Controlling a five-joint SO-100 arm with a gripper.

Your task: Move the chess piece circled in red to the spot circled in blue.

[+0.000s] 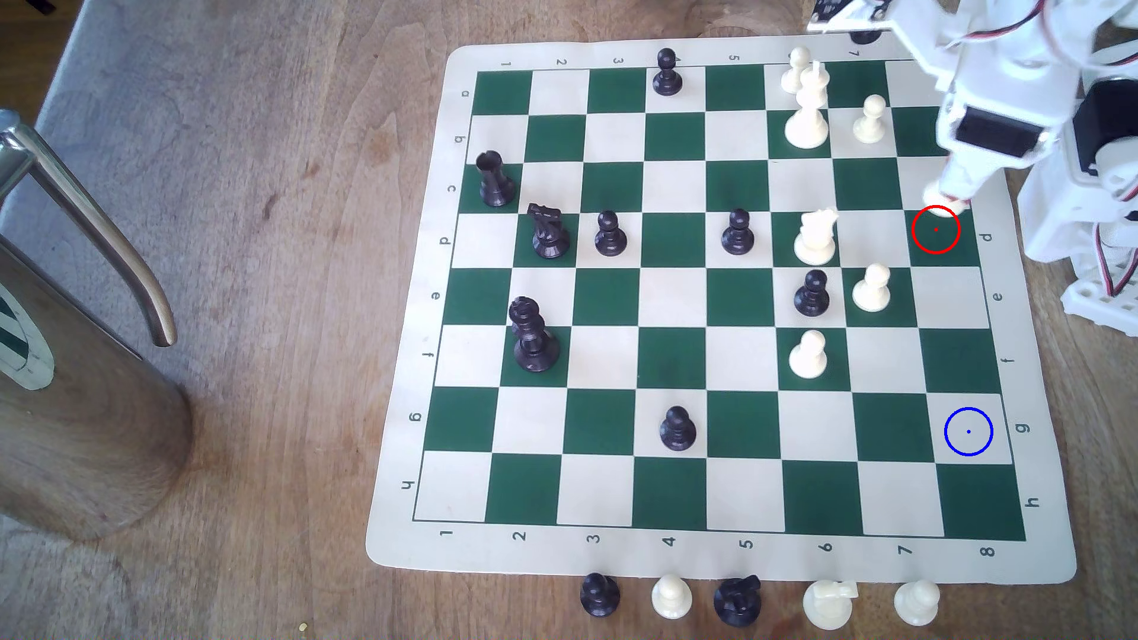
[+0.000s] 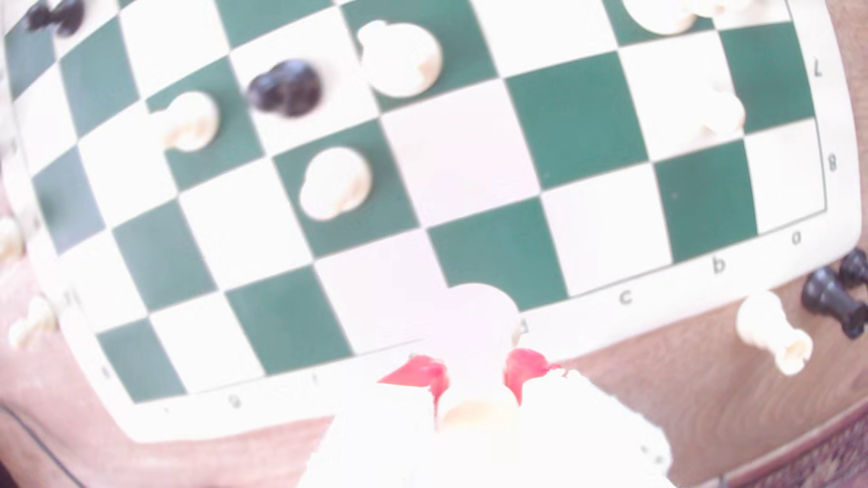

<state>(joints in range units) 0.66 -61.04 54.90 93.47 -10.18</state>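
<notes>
— Gripper [image 1: 946, 200] first: where does it sit, and is it holding anything?

— White arm reaching in from the exterior view's right, tip down at the far edge of the red-ringed dark green square [image 1: 936, 229] in row d, column 8. In the wrist view the gripper [image 2: 479, 375] has its two red-tipped fingers [image 2: 425, 373] drawn in close on either side of the rook [image 2: 476, 312], one pad on each flank. It looks clamped on the piece, though that view is washed out and soft.

— And the rook in the exterior view?

— Only a sliver of the rook [image 1: 940, 211] peeks out under the fingertips, at the upper rim of the red ring. Whether its base touches the chessboard [image 1: 726, 554] or hangs just above it, I cannot tell.

— The target?

— A cream square with the blue ring [image 1: 968, 432], row g, same column 8, three rows nearer the camera. Bare, well apart from the gripper.

— Neighbours?

— A cream knight [image 1: 816, 237] stands two squares toward the exterior view's left in row d. A cream pawn [image 1: 871, 289] sits one row nearer on the green square diagonal to the ringed one, with a black pawn [image 1: 811, 294] just beside it. Captured pieces line the wooden table [image 1: 246, 369] below the board's near edge, and a metal jug [image 1: 74, 344] stands at the exterior view's left.
</notes>
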